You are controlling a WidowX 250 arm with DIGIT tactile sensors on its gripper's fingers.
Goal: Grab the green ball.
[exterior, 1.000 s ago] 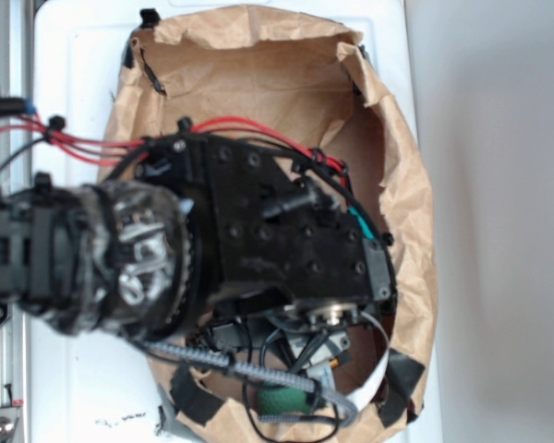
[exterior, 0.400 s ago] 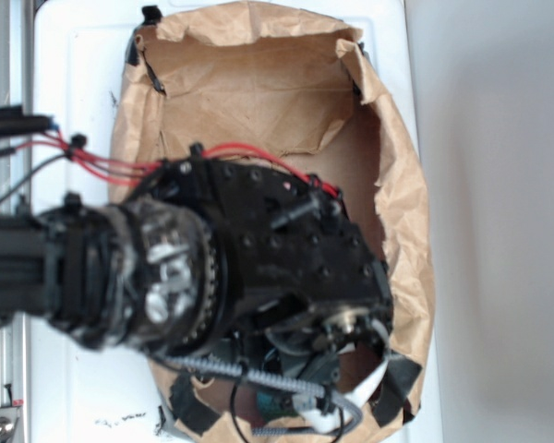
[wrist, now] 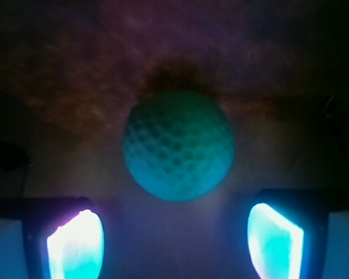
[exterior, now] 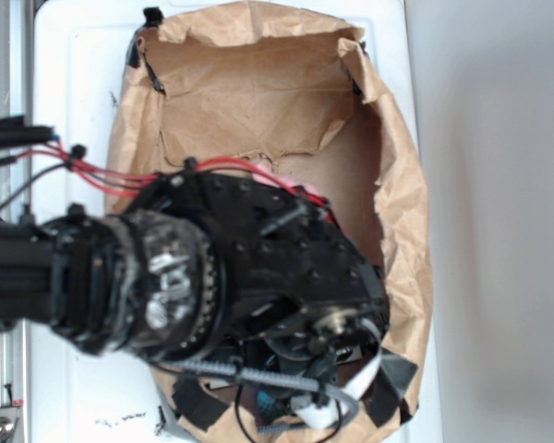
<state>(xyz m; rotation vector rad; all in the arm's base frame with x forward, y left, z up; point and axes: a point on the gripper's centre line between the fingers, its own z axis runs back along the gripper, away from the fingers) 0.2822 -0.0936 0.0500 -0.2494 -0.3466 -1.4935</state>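
My jaws stand wide apart with nothing held between them: in the wrist view the two glowing fingertips sit at about 7 and 5 o'clock, and the gap between them is broader than the small round dark-green ball with the dimpled matte surface. That ball lies just past the fingertips, toward 12 o'clock of the midpoint between them, resting on a dim brownish floor and touching neither finger. Nothing stands between the fingertips and the ball in that view.

From the exterior view my own bulky black arm and wrist housing block most of what is below: they cover the middle and lower part of the crumpled brown paper bag lining the bin, and I cannot make out the ball clearly there. Red cables run from 9 o'clock along the top of the housing. A small patch of pink peeks out just above the housing, too little showing to tell what it is. Black tape strips hold the paper's lower rim at about 5 o'clock. The bag sits on a white desk.
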